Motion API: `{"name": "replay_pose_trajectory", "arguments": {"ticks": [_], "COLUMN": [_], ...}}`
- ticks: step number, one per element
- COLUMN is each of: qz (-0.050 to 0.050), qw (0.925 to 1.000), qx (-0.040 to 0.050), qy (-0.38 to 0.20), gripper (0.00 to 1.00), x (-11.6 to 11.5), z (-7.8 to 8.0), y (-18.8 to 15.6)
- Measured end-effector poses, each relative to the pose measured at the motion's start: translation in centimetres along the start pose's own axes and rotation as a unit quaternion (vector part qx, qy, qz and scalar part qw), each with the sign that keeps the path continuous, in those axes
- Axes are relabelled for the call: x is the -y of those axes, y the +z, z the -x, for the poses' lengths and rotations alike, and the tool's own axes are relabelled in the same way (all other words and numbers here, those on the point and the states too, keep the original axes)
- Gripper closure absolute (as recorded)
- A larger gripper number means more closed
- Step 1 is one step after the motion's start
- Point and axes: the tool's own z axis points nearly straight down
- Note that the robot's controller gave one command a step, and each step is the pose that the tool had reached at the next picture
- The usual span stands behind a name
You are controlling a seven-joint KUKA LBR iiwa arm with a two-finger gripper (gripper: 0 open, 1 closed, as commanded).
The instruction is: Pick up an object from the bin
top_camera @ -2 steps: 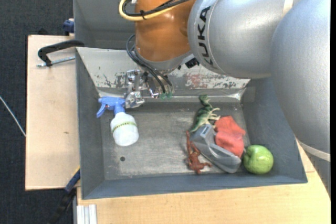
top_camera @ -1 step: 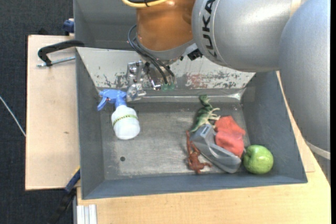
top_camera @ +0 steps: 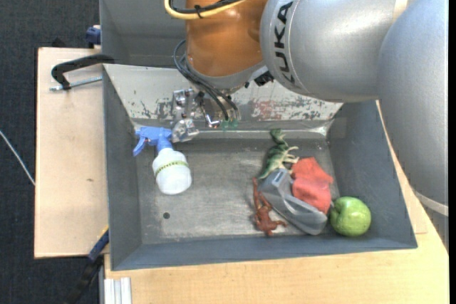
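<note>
My gripper (top_camera: 187, 114) hangs low at the back left of the bin, close to the rear wall. Just in front of it and slightly to its left lies a small white spray bottle (top_camera: 169, 169) on its side, its blue trigger head pointing towards the back left. The gripper's lower end is right beside that blue head. Whether they touch I cannot tell. Nothing shows as held.
At the front right of the bin lies a small heap: a green toy dinosaur (top_camera: 277, 153), a red lump (top_camera: 312, 181), a grey curved piece (top_camera: 293, 206), a brown toy lizard (top_camera: 266, 216) and a green apple (top_camera: 350, 216). The arm reaches in from the upper right.
</note>
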Motion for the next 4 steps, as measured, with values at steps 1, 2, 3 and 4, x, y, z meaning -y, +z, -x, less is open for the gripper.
{"name": "replay_pose_trajectory", "arguments": {"ticks": [1,2,3,4], "qz": [0.0,0.0,0.0,0.0], "qw": [1.0,0.9998,0.9997,0.9994], "qx": [-0.0056,-0.0055,-0.0046,-0.0029], "qy": [-0.006,-0.017,-0.022,-0.033], "gripper": [1.0,1.0,1.0,1.0], "x": [0.0,-0.2,-0.7,-0.6], "z": [-0.6,-1.2,-0.5,-1.2], "y": [3.6,3.4,-0.8,-5.3]}}
